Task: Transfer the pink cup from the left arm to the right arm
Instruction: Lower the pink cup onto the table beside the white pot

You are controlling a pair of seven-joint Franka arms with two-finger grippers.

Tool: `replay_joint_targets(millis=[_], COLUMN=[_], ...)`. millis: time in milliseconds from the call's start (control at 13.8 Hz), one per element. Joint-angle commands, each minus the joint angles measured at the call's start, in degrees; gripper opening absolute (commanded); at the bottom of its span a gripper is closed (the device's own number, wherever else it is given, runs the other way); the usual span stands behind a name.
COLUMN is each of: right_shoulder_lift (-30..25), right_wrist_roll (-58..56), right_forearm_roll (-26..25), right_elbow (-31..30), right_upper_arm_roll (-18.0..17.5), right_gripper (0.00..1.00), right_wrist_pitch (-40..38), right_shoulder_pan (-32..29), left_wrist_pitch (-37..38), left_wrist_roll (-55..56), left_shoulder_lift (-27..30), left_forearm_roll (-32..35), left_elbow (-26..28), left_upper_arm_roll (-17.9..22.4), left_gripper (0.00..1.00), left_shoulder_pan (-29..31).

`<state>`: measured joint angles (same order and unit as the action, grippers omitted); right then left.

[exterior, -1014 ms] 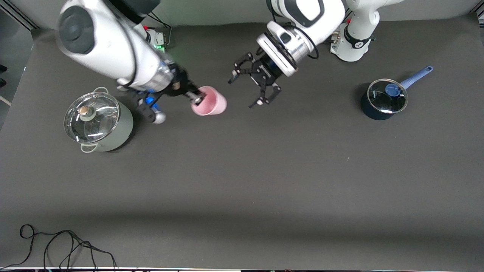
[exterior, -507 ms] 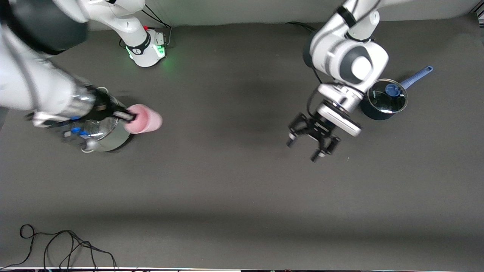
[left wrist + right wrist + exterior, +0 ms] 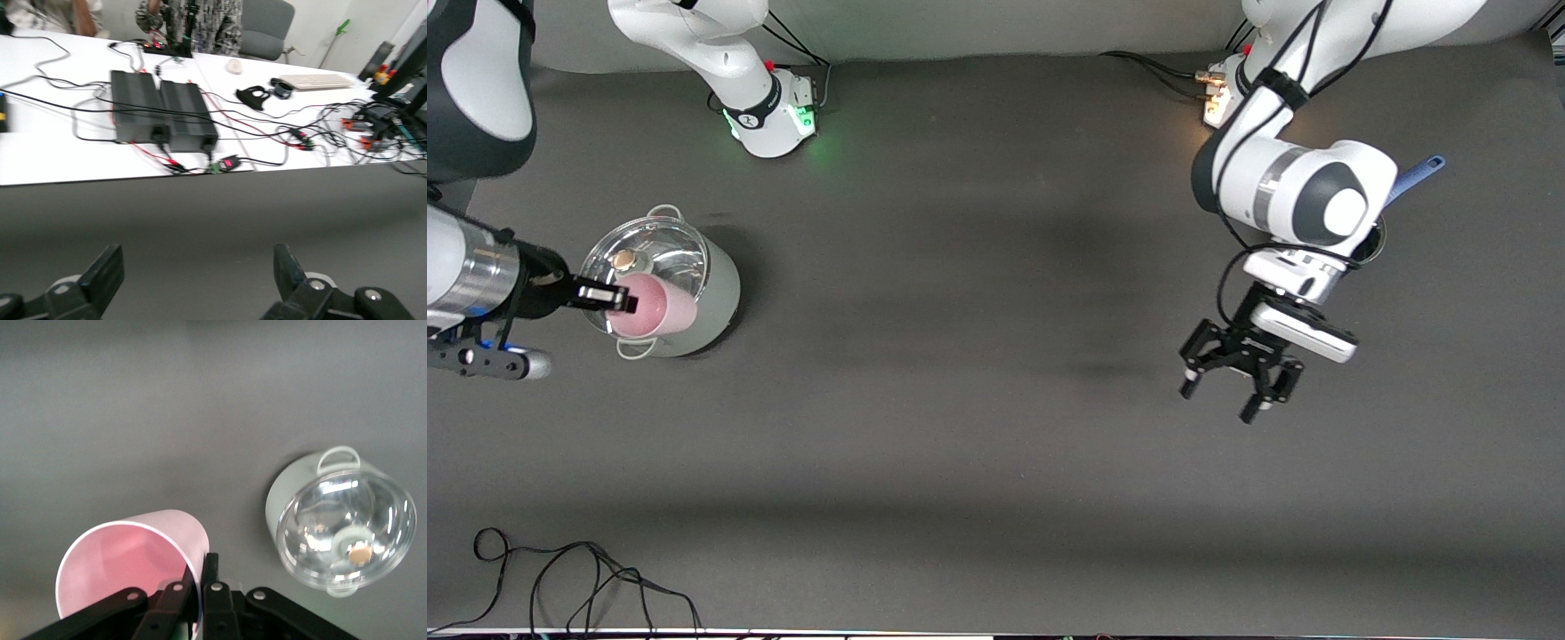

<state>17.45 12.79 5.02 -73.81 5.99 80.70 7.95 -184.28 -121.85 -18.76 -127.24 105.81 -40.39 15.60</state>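
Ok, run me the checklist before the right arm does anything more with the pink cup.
1. Grip on cup: ok. The right gripper is shut on the pink cup at its rim, one finger inside.
2. Left gripper released: ok. Open and empty, over bare table toward the left arm's end.
3. Arms apart: ok. A wide stretch of table lies between them.
4. Space under cup: ok for lowering. It hangs over bare table beside the lidded pot.
5. Cup contents: ok. The right wrist view shows it empty.

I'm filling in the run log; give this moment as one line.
right gripper: shut on pink cup, over bare table beside lidded green pot | left gripper: open, empty, over bare table | handover: done
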Motion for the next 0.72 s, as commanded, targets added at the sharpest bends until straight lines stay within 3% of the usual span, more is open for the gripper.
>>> replay_joint_targets(millis=[0,290,652], right_shoulder_lift=[-6.8,-6.9,-3.5], right_wrist_roll=[-2.5,-2.4,-2.4], right_forearm_roll=[-0.7,-0.7,-0.5], right_elbow=[-15.2,-28.5,-38.1], right_upper_arm_roll=[0.8,0.9,0.9], right_gripper=[0.0,0.0,0.0], right_wrist_pitch=[11.4,28.1,44.9], right_shoulder_pan=[0.8,0.8,0.7], left_wrist_pitch=[-1.6,-2.3,-2.0], left_wrist_roll=[-1.2,-1.5,-3.9], left_shoulder_lift=[-0.2,-0.8,-1.9], left_forearm_roll=[1.7,3.3,3.5], left_elbow=[-1.4,-1.0,-1.1], left_upper_arm_roll=[1.8,4.8,5.4], left_gripper=[1.0,1.0,1.0], left_shoulder_pan=[0.8,1.0,1.9])
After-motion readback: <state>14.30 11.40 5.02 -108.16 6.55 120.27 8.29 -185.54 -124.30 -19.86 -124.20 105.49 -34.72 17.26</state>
